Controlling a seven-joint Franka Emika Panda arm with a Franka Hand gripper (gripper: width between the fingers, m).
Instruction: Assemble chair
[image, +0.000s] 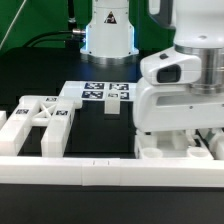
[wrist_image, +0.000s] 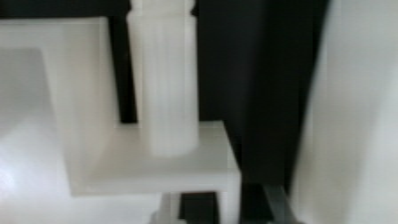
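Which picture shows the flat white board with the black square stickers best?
The exterior view. There the marker board lies flat with its tags plain to see, behind the loose chair parts. The wrist view shows none of it, only a white post and block up close.

White chair parts (image: 40, 128), blk/wht tags (image: 61, 114)
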